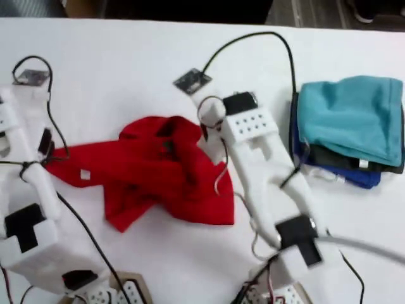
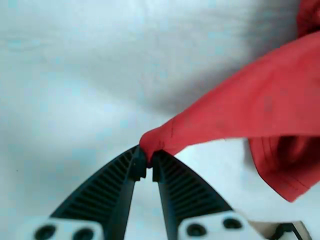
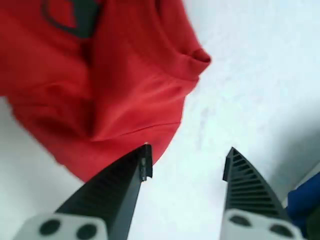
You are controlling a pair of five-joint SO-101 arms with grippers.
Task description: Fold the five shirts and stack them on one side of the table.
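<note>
Looking down from the high view, the red shirt point(image 1: 158, 171) lies crumpled and unfolded near the middle of the white table point(image 1: 126, 69), with one corner drawn out in a long point toward the left arm point(image 1: 25, 190). The left gripper point(image 1: 45, 159) sits at that drawn-out corner, close to the table's left edge. The right arm point(image 1: 266, 164) stretches from the near edge up to the shirt's far right side, and the right gripper point(image 1: 205, 130) is just beside the bunched cloth there. Well apart from the red shirt, at the table's right side, rests a stack of folded shirts point(image 1: 348, 120): teal on top, a dark one beneath it, blue at the bottom. From the left wrist view, the left gripper point(image 2: 149, 162) is pinched tight on a corner of the red shirt point(image 2: 250, 115). The cloth stretches away from the fingertips and casts a soft shadow on the table point(image 2: 75, 75) beneath. From the right wrist view, the right gripper point(image 3: 188, 161) is spread wide and grasps nothing, with bare table point(image 3: 240, 75) between its fingers. The red shirt point(image 3: 110, 85) lies just past one fingertip, though whether the hem touches it cannot be told. A sliver of blue from the stack of folded shirts point(image 3: 305, 200) shows at the picture's edge.
</note>
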